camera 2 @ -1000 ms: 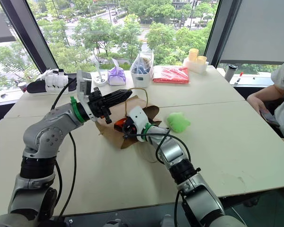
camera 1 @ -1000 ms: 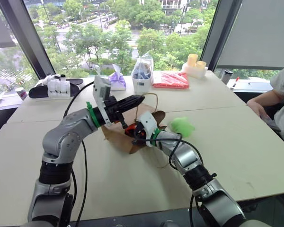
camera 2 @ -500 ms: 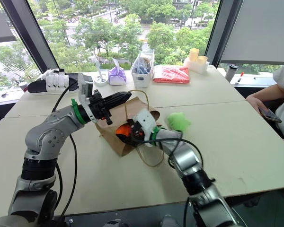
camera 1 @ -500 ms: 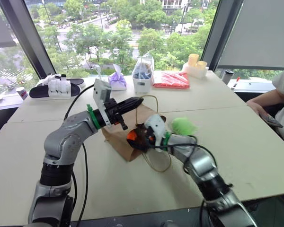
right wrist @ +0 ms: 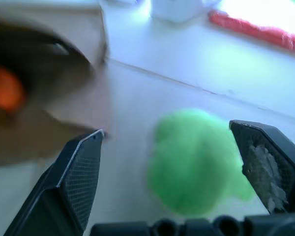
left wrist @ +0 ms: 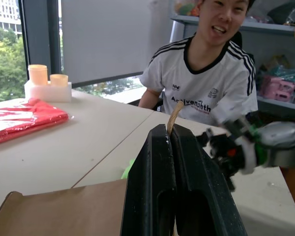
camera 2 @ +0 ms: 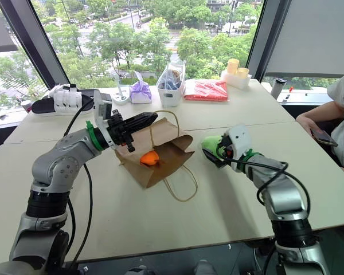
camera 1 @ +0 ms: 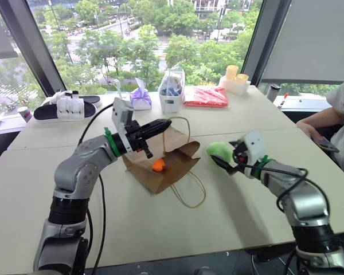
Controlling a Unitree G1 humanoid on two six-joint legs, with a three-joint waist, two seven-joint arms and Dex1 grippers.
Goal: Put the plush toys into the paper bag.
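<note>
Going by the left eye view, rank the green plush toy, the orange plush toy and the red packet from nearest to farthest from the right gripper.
From the right gripper:
1. Green plush toy, right at its open fingers.
2. Orange plush toy, in the paper bag's mouth, to the left.
3. Red packet, far side by the window.

The plain brown kraft paper bag [camera 2: 160,154] is lying on its side, mouth gaping, with the bright orange plush toy [camera 2: 149,158] sitting inside; the roundish light green plush toy [camera 2: 213,145] is resting nearby on the table.
</note>
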